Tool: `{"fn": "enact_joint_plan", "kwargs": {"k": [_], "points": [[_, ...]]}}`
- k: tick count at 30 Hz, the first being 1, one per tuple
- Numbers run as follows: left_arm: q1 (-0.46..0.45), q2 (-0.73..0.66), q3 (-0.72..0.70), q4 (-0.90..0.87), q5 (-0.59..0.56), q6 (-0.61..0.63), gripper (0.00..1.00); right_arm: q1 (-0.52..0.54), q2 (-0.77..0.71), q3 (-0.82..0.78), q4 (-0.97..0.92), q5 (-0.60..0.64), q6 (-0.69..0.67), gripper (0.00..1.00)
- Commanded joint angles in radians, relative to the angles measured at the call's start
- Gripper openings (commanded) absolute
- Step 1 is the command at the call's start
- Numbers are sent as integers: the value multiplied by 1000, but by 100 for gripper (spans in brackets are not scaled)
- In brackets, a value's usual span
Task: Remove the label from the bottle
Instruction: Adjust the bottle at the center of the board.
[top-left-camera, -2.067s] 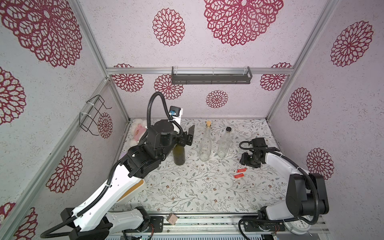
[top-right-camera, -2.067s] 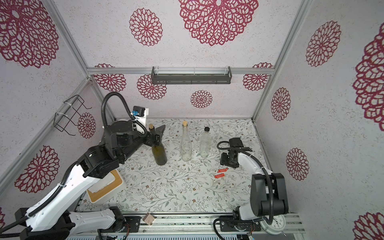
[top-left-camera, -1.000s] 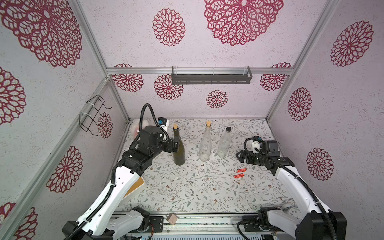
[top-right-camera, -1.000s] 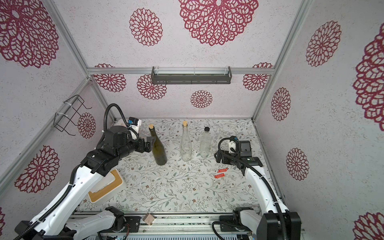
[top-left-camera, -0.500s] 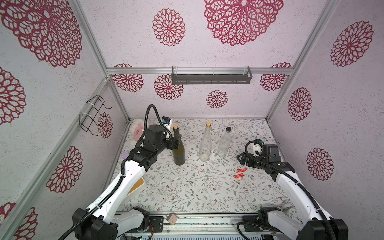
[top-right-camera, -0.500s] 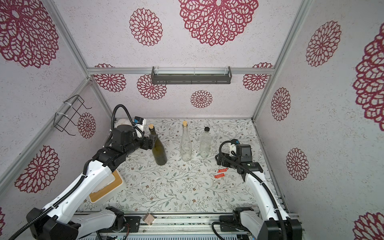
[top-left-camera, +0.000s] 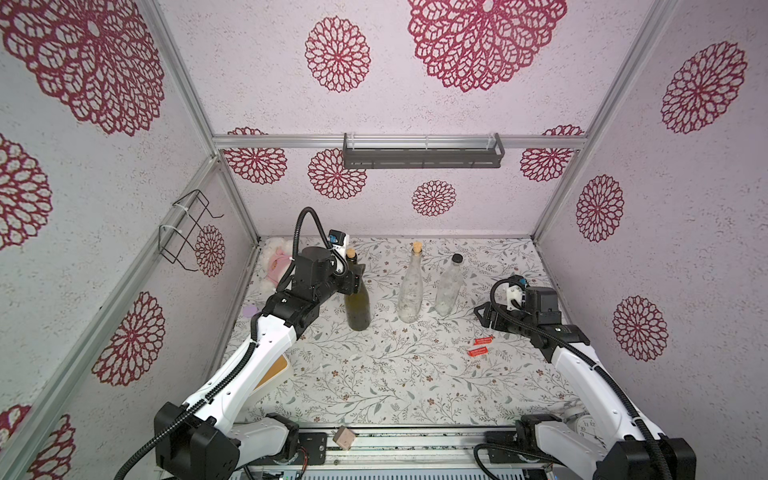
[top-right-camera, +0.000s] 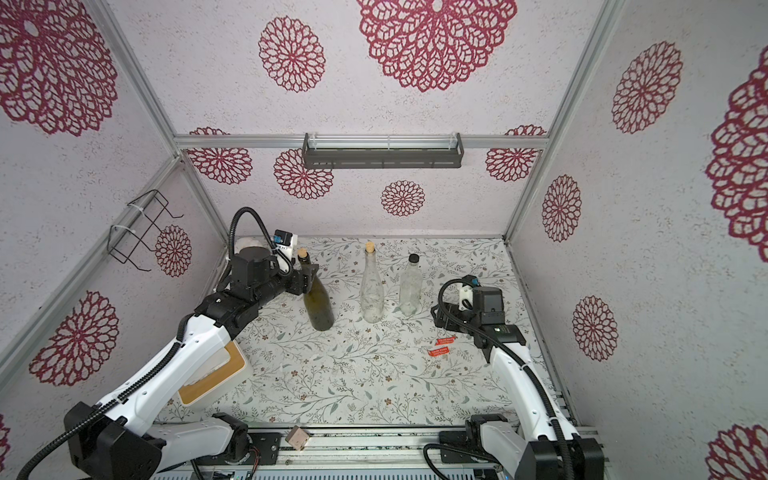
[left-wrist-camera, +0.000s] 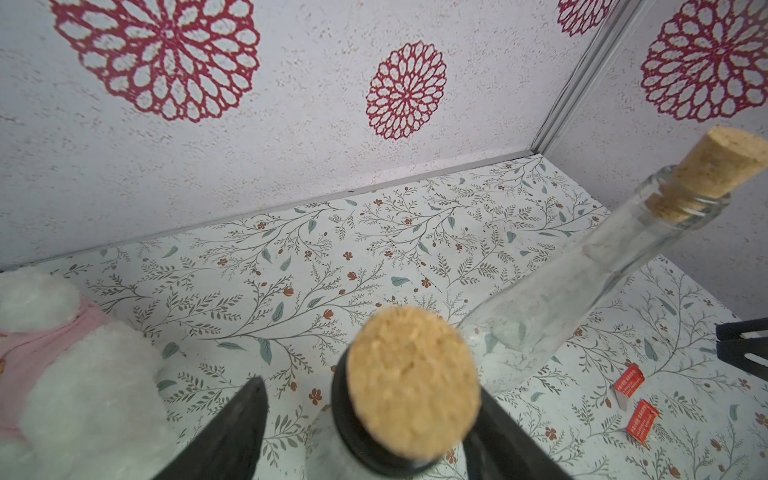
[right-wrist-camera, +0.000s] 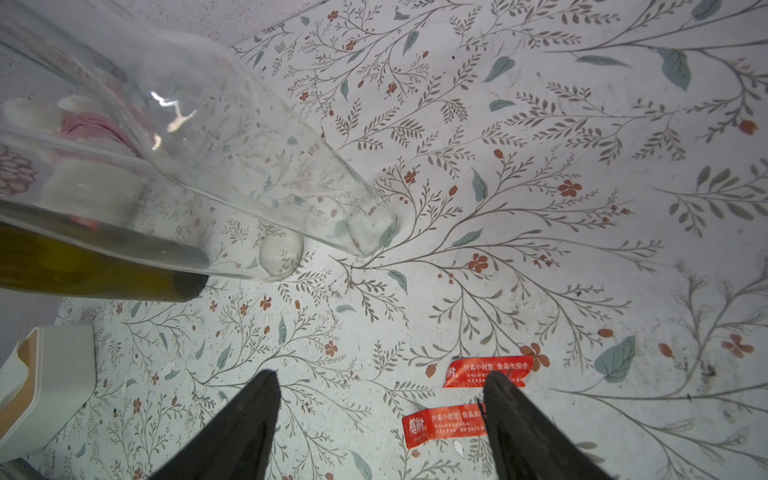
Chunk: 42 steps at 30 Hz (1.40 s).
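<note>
Left fingers (left-wrist-camera: 237, 428) straddle neck of dark green bottle (top-left-camera: 358, 305) just below cork (left-wrist-camera: 411, 374). Gap shows on one side, so not clamped.
Bottle upright on bench (top-left-camera: 374, 386), left of centre in both top views.
Corked clear bottle (top-left-camera: 409, 291) and black-capped clear bottle (top-left-camera: 449, 286) upright to its right.
Right fingers (right-wrist-camera: 245, 419) spread wide, empty, low over bench.
Red label (top-left-camera: 483, 340) and second red label (top-left-camera: 478, 352) flat on bench, right of centre, near right fingers.

A: Where do the top views sit?
B: High at the front, both looking down on the whole table (top-left-camera: 374, 374), almost identically.
A: And the wrist cameras?
B: Close in, low; both share the red labels (left-wrist-camera: 642, 419).
</note>
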Motion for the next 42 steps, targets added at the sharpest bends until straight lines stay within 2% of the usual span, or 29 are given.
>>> {"fn": "enact_joint_plan", "kwargs": {"k": [1, 16, 32, 38, 42], "points": [[8, 21, 7, 42, 24, 22, 70, -4, -18, -8, 30, -2, 11, 79], [8, 31, 5, 75, 32, -7, 45, -4, -10, -34, 50, 3, -13, 77], [-3, 12, 8, 67, 0, -8, 23, -4, -7, -46, 61, -3, -30, 75], [-47, -5, 48, 19, -113, -8, 21, -3, -8, -47, 68, -12, -31, 73], [-116, -2, 105, -27, -297, -26, 20, -3, -11, -50, 71, -20, -35, 73]]}}
